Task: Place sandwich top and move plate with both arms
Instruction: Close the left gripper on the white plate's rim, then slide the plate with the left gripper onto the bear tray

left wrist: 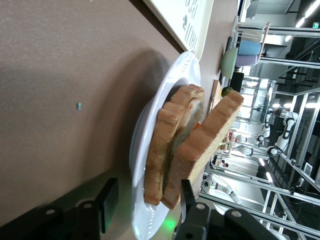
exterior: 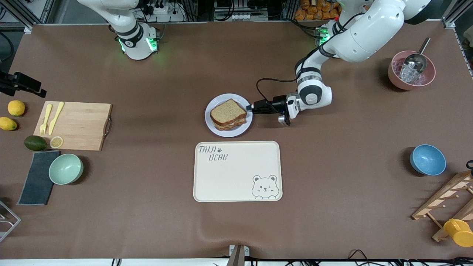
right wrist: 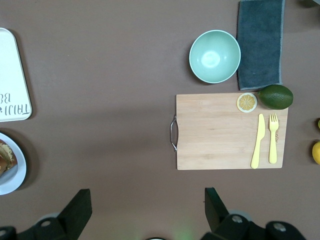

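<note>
**Left gripper at the plate rim**

At frame centre, the sandwich top (exterior: 228,110) already lies on the stack on the plate (exterior: 214,126). The left gripper (exterior: 252,108) straddles the plate's rim with jaws part-open, not yet clamped, probably preparing to carry it. The right gripper (right wrist: 147,212) waits wide open, above the board (right wrist: 220,145), holding nothing. One plate, one tray (exterior: 236,177), three bowls.
</note>
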`<state>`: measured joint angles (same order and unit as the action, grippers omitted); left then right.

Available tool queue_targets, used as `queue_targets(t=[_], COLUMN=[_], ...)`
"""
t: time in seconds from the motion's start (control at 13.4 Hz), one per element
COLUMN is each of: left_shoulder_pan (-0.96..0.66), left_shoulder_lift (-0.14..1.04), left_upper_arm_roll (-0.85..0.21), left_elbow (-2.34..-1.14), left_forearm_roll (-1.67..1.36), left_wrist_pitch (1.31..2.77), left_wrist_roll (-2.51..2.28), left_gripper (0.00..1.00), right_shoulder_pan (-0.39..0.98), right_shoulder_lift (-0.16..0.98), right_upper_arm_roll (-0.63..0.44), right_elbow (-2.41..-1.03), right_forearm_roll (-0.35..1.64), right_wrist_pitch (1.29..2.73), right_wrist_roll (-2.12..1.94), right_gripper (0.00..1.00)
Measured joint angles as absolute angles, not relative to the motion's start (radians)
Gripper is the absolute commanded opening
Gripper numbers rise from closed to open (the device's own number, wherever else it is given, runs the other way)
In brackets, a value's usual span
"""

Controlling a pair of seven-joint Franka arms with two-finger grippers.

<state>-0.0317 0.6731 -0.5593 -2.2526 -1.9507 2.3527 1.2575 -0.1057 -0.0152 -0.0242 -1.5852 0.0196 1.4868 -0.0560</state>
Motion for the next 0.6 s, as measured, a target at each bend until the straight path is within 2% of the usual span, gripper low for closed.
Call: queue_targets(t=[0.22,0.6], left_shoulder_pan=[-0.036,-0.037], left_shoulder_lift=[0.673,0.673], left_upper_arm_roll=[-0.559,-0.559], left_elbow=[-2.252,-2.252], left_forearm_roll=[-1.951,-1.951], left_wrist_pitch=[2.356,2.358], left_wrist_roll=[1.257,1.260], left_gripper=[0.38,0.09], right_shoulder_pan=[-0.106,-0.106], right_shoulder_lift=[-0.015,-0.015], right_upper_arm_roll=[-0.024,-0.024], right_elbow=[-1.585,-1.585], right_forearm_roll=[0.020,0.020], right_wrist_pitch=[1.486,1.486], right_wrist_roll=[-0.056,-0.056], right_gripper=[1.00,1.00])
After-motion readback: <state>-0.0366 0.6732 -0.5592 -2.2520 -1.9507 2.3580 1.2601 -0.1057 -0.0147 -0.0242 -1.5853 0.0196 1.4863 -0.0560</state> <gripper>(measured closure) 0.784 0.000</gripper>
